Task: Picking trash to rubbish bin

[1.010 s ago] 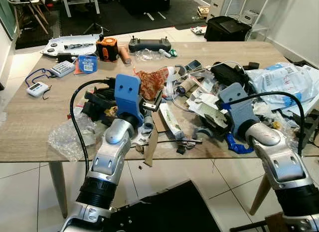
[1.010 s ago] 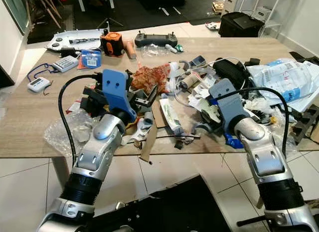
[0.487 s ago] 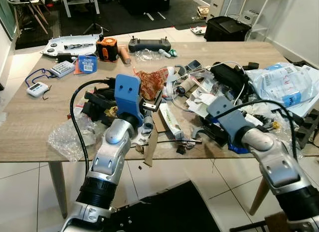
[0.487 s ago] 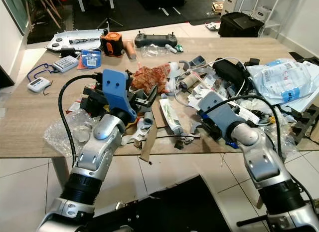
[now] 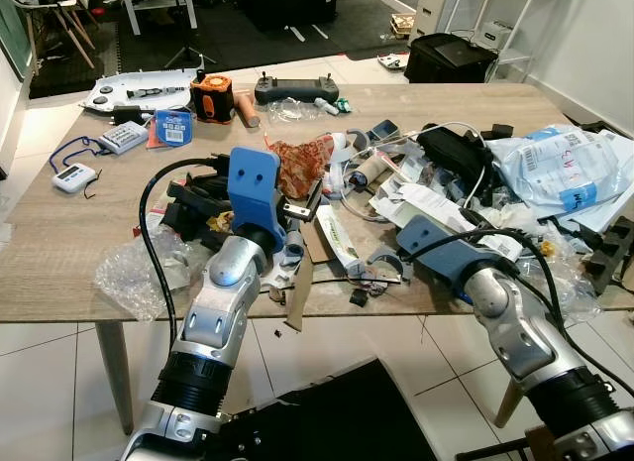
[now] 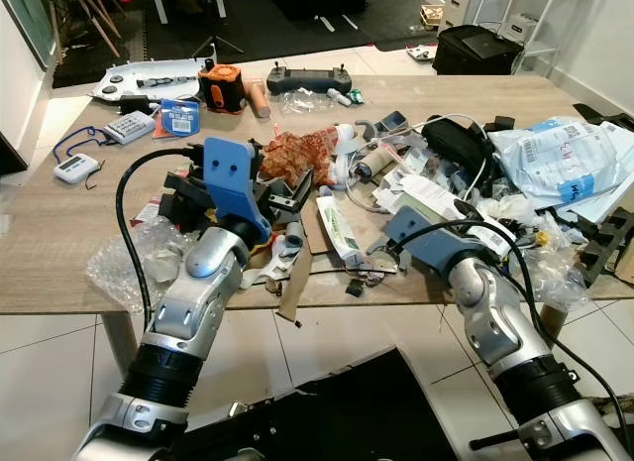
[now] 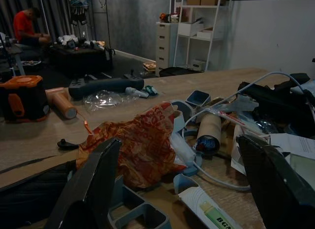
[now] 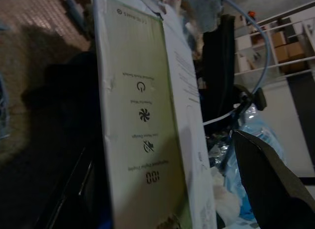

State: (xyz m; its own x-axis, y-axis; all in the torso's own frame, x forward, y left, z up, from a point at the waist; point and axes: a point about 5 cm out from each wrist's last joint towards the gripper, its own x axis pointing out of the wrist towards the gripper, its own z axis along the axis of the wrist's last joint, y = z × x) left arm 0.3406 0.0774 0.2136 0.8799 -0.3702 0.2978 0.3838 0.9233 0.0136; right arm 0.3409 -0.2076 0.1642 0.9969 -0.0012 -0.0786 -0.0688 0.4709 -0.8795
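Trash litters the wooden table (image 5: 59,233): a crumpled orange-red wrapper (image 5: 305,164), a cardboard tube (image 5: 371,169), a long white-green carton (image 5: 340,238), a clear plastic bag (image 5: 139,273) and white papers (image 5: 436,205). My left gripper (image 7: 178,140) is open just in front of the wrapper (image 7: 140,145), with nothing between its fingers. My right gripper (image 8: 162,145) sits low near the table's front edge under its blue-grey mount (image 5: 428,241). It is open, and a flat pale-green printed box (image 8: 140,115) stands between its fingers, close to one of them.
At the back lie a black controller (image 5: 296,87), an orange tape measure (image 5: 213,96), a blue tin (image 5: 173,127) and a calculator (image 5: 123,136). A black bag (image 5: 451,149) with cables and a blue-white plastic sack (image 5: 560,164) crowd the right. A black case (image 5: 451,55) stands on the floor.
My right arm has swung left and lower, toward the table's front edge and the white papers. The left arm has stayed where it was.
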